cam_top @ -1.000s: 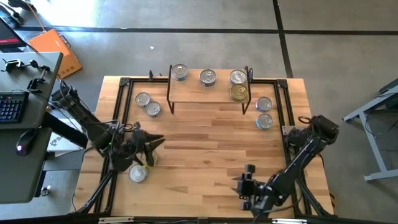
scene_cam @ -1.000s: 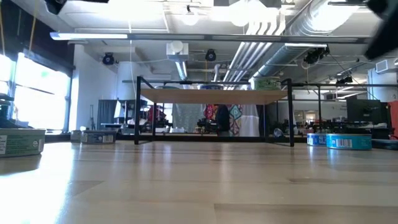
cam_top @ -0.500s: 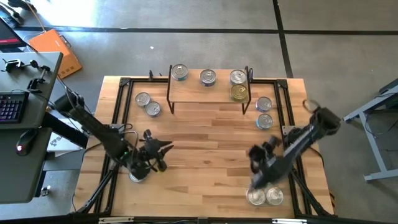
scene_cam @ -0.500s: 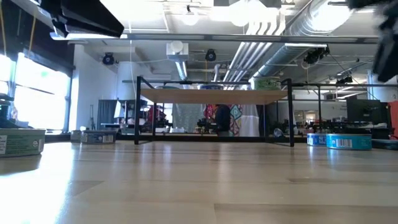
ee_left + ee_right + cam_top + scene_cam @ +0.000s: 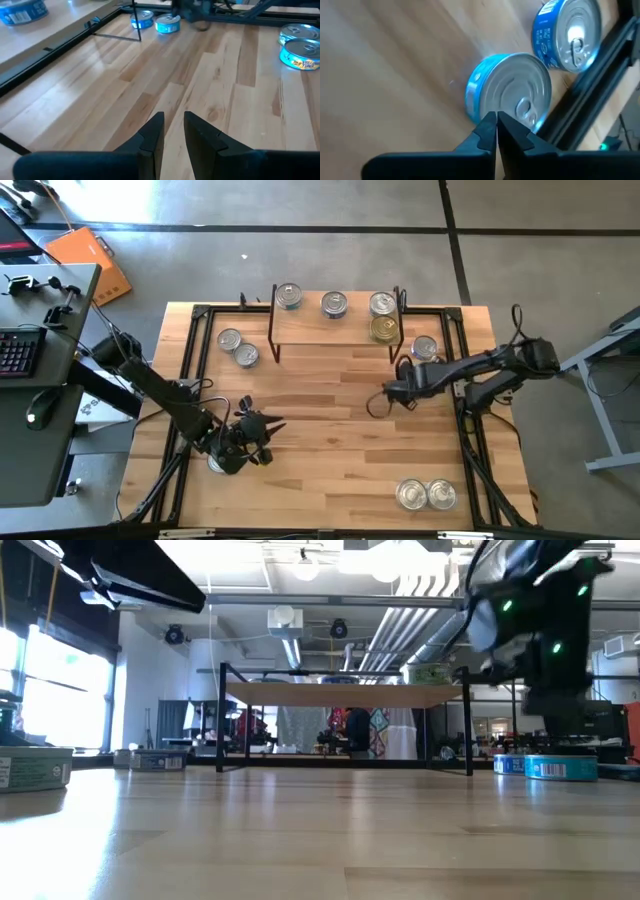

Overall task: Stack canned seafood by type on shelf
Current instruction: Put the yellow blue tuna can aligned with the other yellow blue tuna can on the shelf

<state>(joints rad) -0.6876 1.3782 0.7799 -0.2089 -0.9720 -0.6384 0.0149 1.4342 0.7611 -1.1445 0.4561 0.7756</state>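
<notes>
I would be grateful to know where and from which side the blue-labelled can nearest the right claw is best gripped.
Probably from straight above, fingers across the blue side wall: the blue-labelled can stands upright, silver lid up, short and round. The right claw is shut and must open first. Set the fingers clear of the neighbouring can and the black frame rail.

Blue-labelled, silver-topped tins (image 5: 510,95), one gold-topped tin (image 5: 384,330), light-wood shelf (image 5: 335,328) on black legs.
</notes>
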